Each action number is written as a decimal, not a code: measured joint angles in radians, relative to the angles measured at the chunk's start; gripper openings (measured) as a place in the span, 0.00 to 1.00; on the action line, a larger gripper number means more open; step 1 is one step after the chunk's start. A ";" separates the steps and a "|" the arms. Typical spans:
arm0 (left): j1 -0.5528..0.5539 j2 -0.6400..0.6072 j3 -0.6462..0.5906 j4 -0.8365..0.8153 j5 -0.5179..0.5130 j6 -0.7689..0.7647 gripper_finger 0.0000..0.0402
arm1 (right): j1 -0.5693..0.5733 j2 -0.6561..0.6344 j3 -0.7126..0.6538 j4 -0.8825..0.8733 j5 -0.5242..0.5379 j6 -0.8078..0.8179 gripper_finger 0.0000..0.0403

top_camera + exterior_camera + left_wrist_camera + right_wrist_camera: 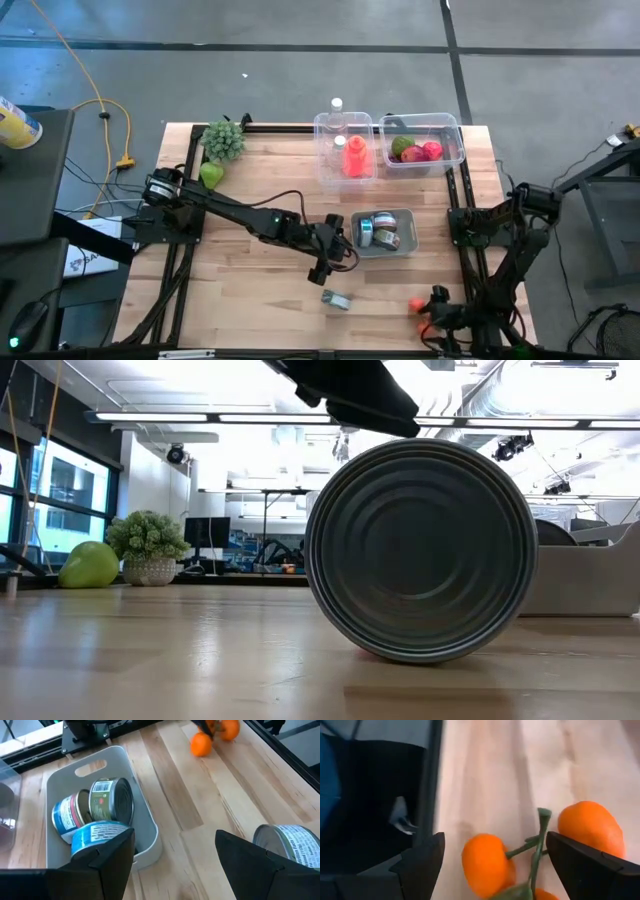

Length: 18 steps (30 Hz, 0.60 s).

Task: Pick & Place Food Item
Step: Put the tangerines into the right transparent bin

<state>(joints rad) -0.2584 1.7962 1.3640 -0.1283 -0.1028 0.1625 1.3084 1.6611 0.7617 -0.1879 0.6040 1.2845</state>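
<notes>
A cluster of small oranges (487, 865) on a green stem (537, 840) lies on the wood near the table's front right (418, 305). My right gripper (492, 865) is low over it, open, one finger on each side of the cluster; whether a finger touches an orange does not show. My left gripper (175, 855) hovers open at mid-table (333, 262), with nothing between its fingers. On one side of it is a grey bin (142, 810) holding three cans. On the other side a lone can (290, 845) lies on its side on the table (336, 300).
Two clear bins stand at the far edge, one with bottles (345, 150) and one with fruit (420, 148). A potted plant (224, 140) and a green fruit (211, 174) sit far left. In the low view the lying can's end (420, 550) fills the middle.
</notes>
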 joint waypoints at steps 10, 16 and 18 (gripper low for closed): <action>-0.010 0.000 0.000 -0.043 0.003 -0.062 0.66 | -0.004 0.015 -0.001 -0.062 0.053 0.055 0.75; -0.021 0.000 0.000 -0.048 0.003 -0.026 0.66 | -0.021 0.015 0.000 -0.058 0.046 0.055 0.52; -0.021 0.000 0.000 -0.048 0.002 -0.011 0.66 | -0.023 0.015 0.000 -0.058 0.047 0.055 0.43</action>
<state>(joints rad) -0.2794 1.7962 1.3640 -0.1764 -0.1003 0.1512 1.2852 1.6760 0.7612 -0.2462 0.6509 1.3396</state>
